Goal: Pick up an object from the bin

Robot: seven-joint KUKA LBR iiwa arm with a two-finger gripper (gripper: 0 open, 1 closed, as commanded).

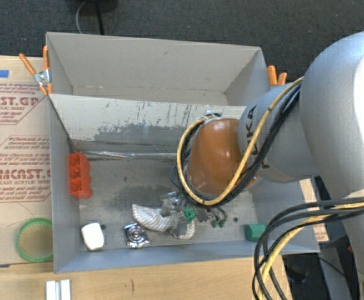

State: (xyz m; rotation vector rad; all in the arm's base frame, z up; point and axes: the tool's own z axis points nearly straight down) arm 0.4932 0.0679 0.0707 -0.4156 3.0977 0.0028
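My gripper is low over the bin's front middle, below the arm's wrist. Right under it lies a white and grey striped, shell-like piece, whose right end reaches below the gripper. A small green piece sits just to the gripper's right, touching or nearly touching it. A small shiny metal piece lies to the front left of the striped piece.
A white block rests in the front left corner. An orange ridged block lies against the left wall. A green block sits by the front right corner. The arm covers the bin's right side.
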